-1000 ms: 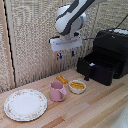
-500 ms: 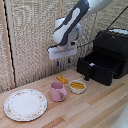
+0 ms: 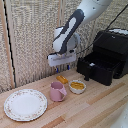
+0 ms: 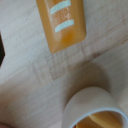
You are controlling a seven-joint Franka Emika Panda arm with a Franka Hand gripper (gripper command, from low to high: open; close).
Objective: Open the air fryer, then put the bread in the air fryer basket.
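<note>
Exterior view. Jaws hanging in the air above the wooden worktop, directly over the bread and clear of it; fingers short and dark below the wide white block, too small to tell whether parted or closed. Nothing seen held. Bread lying flat on the worktop, close to the slatted wall, just behind the pink mug and beside the small white bowl of yellow food. Air fryer standing toward the exterior view's right, its basket pulled out, hollow facing up, the air fryer handle on the drawer's front face near the bowl. Patterned plate toward the exterior view's left, well apart from the bread.

Wrist view. Looking straight down at the worktop. Bread as an orange oblong with pale stripes, lying at a slant, uncovered and untouched. Rim of the white bowl close by, yellow food inside. Only the dark tip of one finger at the left edge of this picture, so state of the jaws not to be told here either.
</note>
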